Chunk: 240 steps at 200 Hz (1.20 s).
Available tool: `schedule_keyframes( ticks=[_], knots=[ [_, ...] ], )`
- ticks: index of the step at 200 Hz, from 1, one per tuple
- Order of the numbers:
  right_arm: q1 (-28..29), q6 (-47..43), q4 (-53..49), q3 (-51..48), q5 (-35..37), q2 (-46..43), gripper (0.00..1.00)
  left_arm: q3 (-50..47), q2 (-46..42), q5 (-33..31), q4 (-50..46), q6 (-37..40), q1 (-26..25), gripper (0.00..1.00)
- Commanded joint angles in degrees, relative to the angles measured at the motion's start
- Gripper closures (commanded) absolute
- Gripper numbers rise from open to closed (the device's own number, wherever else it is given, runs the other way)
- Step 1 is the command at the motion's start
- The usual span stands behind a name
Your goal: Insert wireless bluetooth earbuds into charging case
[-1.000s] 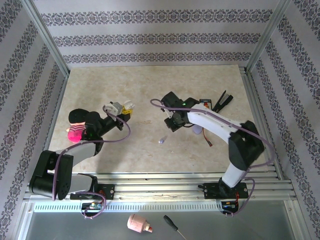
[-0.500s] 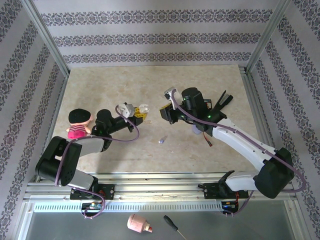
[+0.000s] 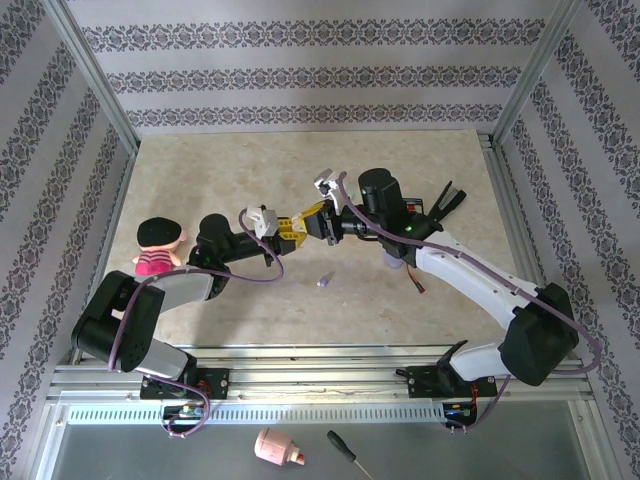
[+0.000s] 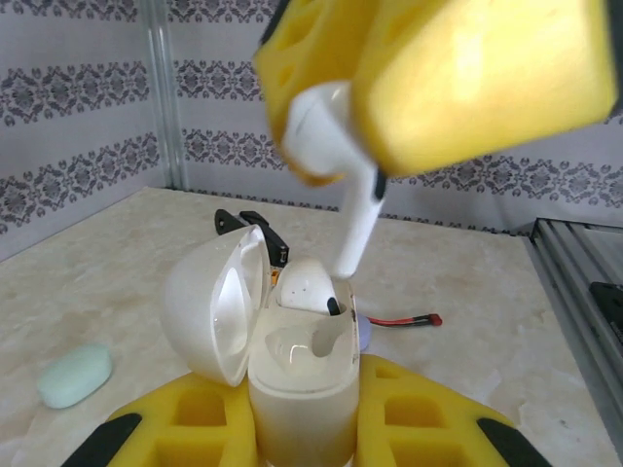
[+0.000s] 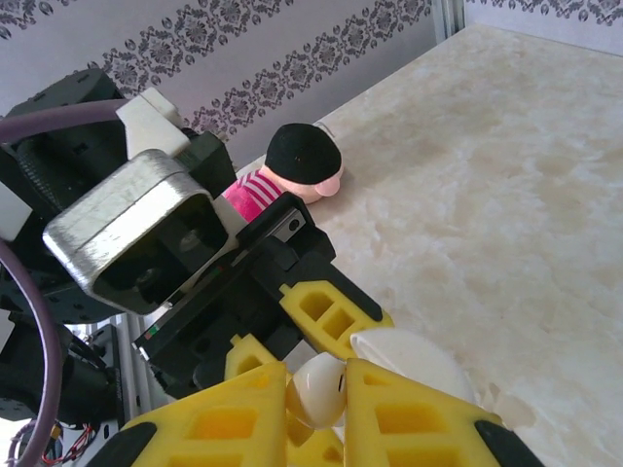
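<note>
**Earbud Being Held Over Open Case**

A white earbud point(image 4: 358, 214) is being pinched between the narrowly set yellow fingers of the right gripper point(image 5: 316, 413), its stem pointing down at the mouth of the charging case point(image 4: 292, 375); whether the stem is touching cannot be told; the charging case is being clamped upright between the fingers of the left gripper point(image 4: 304, 438), its lid swung open; a second earbud point(image 4: 310, 287) is being carried inside it; both grippers are being held together over the middle of the table point(image 3: 300, 160); a small lilac thing point(image 3: 323, 281) is lying just nearer on the table; a doll point(image 3: 158, 247) is seen at the left.
</note>
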Motion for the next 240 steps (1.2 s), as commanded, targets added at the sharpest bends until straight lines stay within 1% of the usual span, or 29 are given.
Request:
schedule_keyframes(
  ticks=[1,49,83,150,201,240],
  knots=[
    [-0.39,-0.88,2.22,1.97,-2.09,1.17,0.83,1.59,0.51,3.03,1.44,-0.91,-1.09,1.00],
    [-0.51,-1.84,0.61,2.01,-1.13,2.60,0.83,1.68,0.13,2.26,1.76,-0.75,-1.05,1.00],
    [-0.69,-2.03,0.27,0.89,-0.60,1.82,0.83,1.66,0.05,0.87,1.02,-0.14,-1.02,1.00],
    [-1.16,-1.90,-0.40,-0.70,0.08,0.94,0.83,1.37,-0.45,0.38,1.21,-0.20,-1.08,1.00],
    [-1.26,-1.26,-0.79,-1.50,-1.01,0.58,0.83,1.58,-0.53,-0.57,0.48,0.23,-1.06,1.00],
    [-1.51,-1.59,-1.86,-1.67,0.67,-0.07,0.83,1.39,-0.63,-0.77,0.52,0.36,-1.02,1.00]
  ],
)
